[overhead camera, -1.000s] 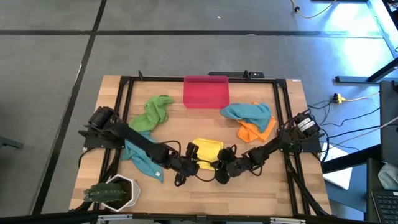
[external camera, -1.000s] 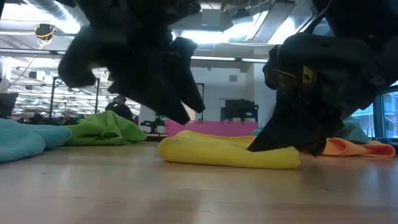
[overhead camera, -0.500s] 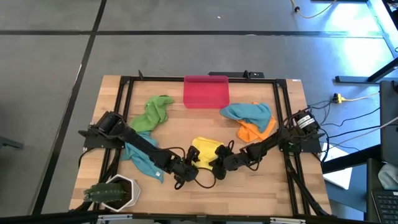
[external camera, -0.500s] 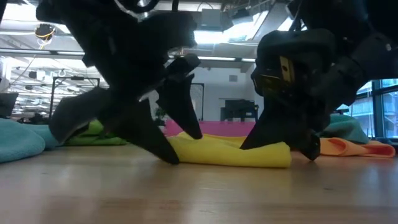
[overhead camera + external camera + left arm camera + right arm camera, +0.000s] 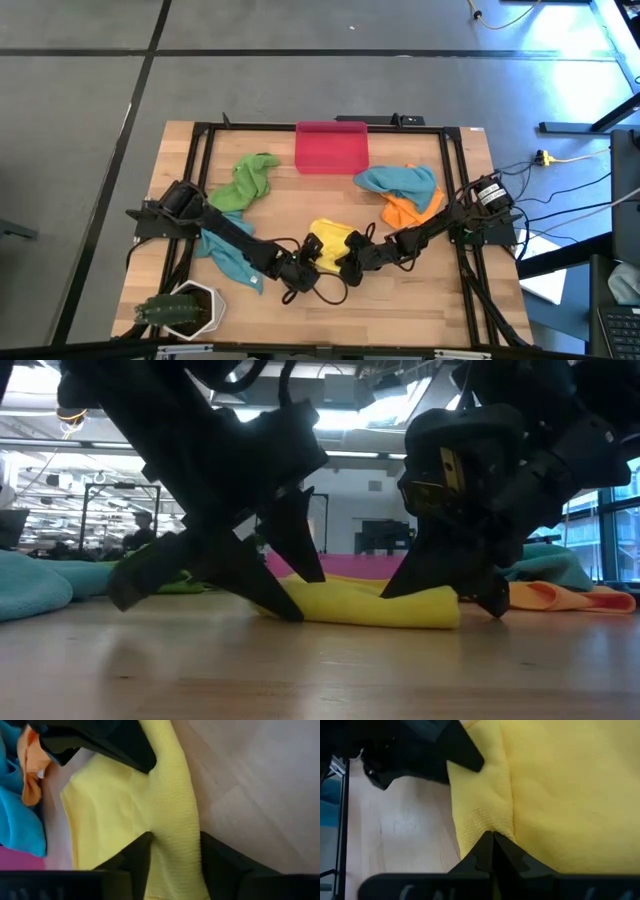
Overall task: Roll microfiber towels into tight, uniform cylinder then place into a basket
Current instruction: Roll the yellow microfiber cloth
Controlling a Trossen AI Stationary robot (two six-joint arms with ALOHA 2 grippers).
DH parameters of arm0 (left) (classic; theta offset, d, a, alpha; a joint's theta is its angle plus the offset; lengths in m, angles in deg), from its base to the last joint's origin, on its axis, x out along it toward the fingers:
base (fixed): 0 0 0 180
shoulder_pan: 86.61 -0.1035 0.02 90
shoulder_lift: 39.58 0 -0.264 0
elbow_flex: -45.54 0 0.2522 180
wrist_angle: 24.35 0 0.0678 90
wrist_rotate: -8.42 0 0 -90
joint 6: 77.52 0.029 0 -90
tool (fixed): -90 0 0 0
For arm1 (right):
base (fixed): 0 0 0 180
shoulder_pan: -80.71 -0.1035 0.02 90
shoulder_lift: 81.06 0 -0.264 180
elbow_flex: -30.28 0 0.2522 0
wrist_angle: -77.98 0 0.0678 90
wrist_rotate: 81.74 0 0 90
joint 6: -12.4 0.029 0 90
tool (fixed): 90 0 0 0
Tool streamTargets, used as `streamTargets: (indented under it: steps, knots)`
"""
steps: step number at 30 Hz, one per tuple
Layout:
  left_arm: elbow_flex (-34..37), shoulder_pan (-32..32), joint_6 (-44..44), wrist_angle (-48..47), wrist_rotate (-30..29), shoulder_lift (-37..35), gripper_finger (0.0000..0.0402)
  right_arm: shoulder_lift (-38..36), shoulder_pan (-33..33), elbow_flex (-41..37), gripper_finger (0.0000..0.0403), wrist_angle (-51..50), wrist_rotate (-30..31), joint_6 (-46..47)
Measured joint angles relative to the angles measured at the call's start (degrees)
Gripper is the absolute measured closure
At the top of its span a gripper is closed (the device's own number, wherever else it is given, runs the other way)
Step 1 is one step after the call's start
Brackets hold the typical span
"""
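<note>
My left end effector straddled the yellow towel, unclenched; the right pinched its edge. Folded near the table's middle, it lay lengthwise left to right in the low view; wrist views showed its fold.

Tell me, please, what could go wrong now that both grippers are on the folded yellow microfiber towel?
The left gripper straddles only the folded yellow microfiber towel's rolled edge, so the roll may come out loose. The right gripper, shut on a small pinch, could lose it. Both grippers crowd together and might collide.
</note>
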Motion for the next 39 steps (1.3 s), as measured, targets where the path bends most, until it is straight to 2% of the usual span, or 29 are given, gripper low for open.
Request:
streamTargets:
  steps: [5, 8, 10, 17, 21, 25, 30, 34, 37, 39]
  knots:
    - [0.01, -0.73, -0.01, 0.01, 1.19, 1.22, 0.0317, 0.07, 0.00, -0.07, 0.0391, 0.63, 0.11, -1.95]
    - [0.03, -0.83, -0.44, 0.09, 1.99, 1.38, 0.0360, -0.66, 0.06, -0.06, 0.0391, 0.98, 0.04, -6.93]
    - [0.06, -0.86, -0.81, 0.08, 2.16, 1.42, 0.0387, -2.35, 0.02, -0.12, 0.0391, -0.31, 2.48, -11.34]
    - [0.12, -1.11, -4.23, -0.04, 4.23, 0.95, 0.0399, -13.18, -3.33, -0.14, 0.0391, -6.80, 17.33, -27.75]
    - [0.15, -1.35, -6.74, -0.24, 6.82, 0.70, 0.0400, -17.51, -6.07, -0.15, 0.0381, -9.45, 21.01, -36.92]
    - [0.25, -2.20, -9.29, -0.46, 11.63, -1.29, 0.0400, -18.02, -9.09, -0.07, 0.0338, -8.98, 20.32, -40.72]
    - [0.49, -3.96, -12.25, -2.21, 23.99, -4.72, 0.0401, -15.58, -12.33, -0.04, 0.0238, -8.10, 19.14, -40.40]
    - [0.47, -6.13, -14.12, -2.17, 28.07, -5.57, 0.0401, -12.58, -14.20, 0.01, 0.0160, -3.40, 19.51, -42.38]
    - [0.46, -6.99, -15.33, -2.47, 30.08, -5.64, 0.0401, -9.44, -15.11, 2.37, 0.0130, -2.47, 19.85, -46.27]
    - [0.43, -7.57, -15.94, -2.50, 31.94, -5.69, 0.0401, -6.93, -15.50, 5.37, 0.0124, -3.20, 20.43, -49.75]
